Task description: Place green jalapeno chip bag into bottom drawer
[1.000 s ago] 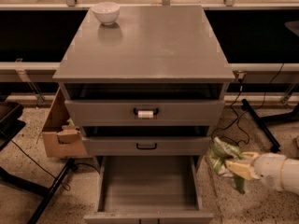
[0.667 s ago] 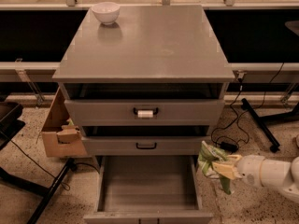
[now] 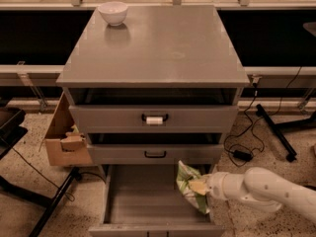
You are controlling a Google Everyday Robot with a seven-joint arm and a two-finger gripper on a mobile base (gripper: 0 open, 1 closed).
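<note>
The green jalapeno chip bag [image 3: 190, 185] is a crumpled green-and-white foil bag held over the right side of the bottom drawer [image 3: 148, 201], which is pulled out with a flat grey interior. My gripper [image 3: 203, 187] comes in from the right on a white arm and is shut on the bag, just inside the drawer's right wall. The bag hangs a little above the drawer floor. The fingers are visible at the bag's right side.
A grey three-drawer cabinet [image 3: 153, 48] carries a white bowl [image 3: 113, 12] at its back left. The two upper drawers with black handles are slightly open. A cardboard box [image 3: 64, 137] stands left of the cabinet. Cables and a black stand leg [image 3: 276, 132] lie on the floor at right.
My gripper has carried the chip bag leftward from beside the cabinet to over the right side of the open bottom drawer.
</note>
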